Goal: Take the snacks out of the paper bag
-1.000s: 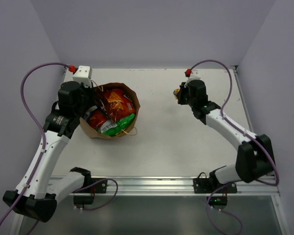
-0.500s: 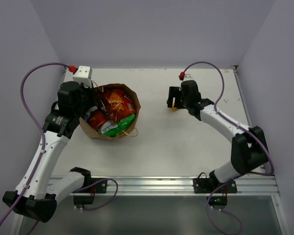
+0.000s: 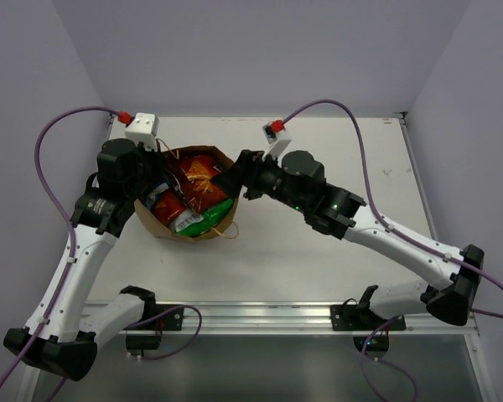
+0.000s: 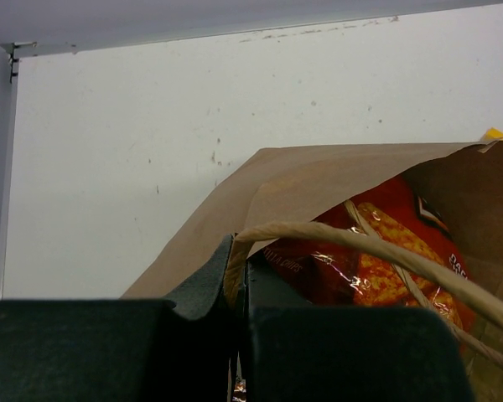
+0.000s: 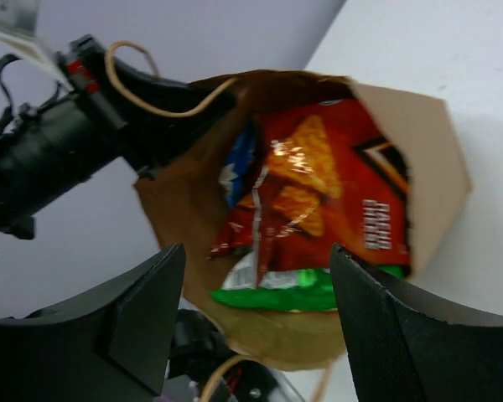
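The brown paper bag point(image 3: 225, 219) stands open at the table's left, with snacks inside. A red-orange Doritos bag point(image 3: 198, 174) lies on top, a white-green chip bag point(image 3: 204, 217) near the front and a red packet point(image 3: 163, 203) at the left. My left gripper point(image 3: 158, 178) is shut on the paper bag's point(image 4: 318, 172) left rim by a twisted handle point(image 4: 369, 245). My right gripper point(image 3: 233, 174) hangs open at the bag's right rim, empty. Between its fingers I see the Doritos bag point(image 5: 327, 193), the chip bag point(image 5: 277, 291) and a blue wrapper point(image 5: 239, 167).
The white table point(image 3: 318, 260) is closed in by pale walls on the left, back and right. A metal rail point(image 3: 260, 311) runs along its near edge. My right arm point(image 3: 377, 230) stretches across the table's middle toward the bag.
My right gripper opened, left a small yellow snack on the table at the back right, then swung left to the bag's mouth. The left gripper kept its grip on the bag.
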Motion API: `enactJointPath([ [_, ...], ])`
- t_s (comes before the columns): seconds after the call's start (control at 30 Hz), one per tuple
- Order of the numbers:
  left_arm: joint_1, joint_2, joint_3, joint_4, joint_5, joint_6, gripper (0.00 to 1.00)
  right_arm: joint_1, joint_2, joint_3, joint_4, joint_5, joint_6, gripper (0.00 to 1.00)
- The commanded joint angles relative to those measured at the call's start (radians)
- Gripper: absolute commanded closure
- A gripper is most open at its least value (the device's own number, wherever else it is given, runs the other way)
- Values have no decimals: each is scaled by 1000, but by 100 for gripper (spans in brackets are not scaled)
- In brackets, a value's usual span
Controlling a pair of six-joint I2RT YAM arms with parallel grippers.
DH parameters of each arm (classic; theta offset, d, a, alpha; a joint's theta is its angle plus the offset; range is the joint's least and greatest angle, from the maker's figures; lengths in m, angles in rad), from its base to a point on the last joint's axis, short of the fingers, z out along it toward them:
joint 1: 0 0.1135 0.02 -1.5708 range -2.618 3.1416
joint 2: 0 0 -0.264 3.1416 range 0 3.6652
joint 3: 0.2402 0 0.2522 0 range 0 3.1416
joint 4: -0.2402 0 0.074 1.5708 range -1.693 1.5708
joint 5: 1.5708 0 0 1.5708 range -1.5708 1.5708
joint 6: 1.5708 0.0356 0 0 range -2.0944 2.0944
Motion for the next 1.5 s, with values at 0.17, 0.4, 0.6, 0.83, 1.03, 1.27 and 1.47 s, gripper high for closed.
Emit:
enactJointPath([
  [0.17, 2, -17, 40, -48, 65, -77, 100, 156, 237, 164, 126, -3, 109, 36],
  [0.4, 2, -19, 60, -82, 83, -94, 100, 190, 380, 201, 246, 14, 86, 43],
  [0.6, 2, -19, 66, -105, 83, -96, 100, 190, 484, 243, 287, 94, 58, 40],
  [0.83, 2, -17, 65, -112, 114, -97, 100, 190, 570, 293, 339, 162, 34, 39],
  [1.03, 2, -16, 62, -116, 113, -94, 100, 188, 602, 313, 362, 227, 12, 48],
  [1.27, 3, -17, 56, -112, 93, -96, 100, 188, 581, 260, 427, 240, -28, 87],
  [1.47, 2, -11, 45, -97, 53, -104, 100, 187, 428, 156, 457, 172, -95, 100],
])
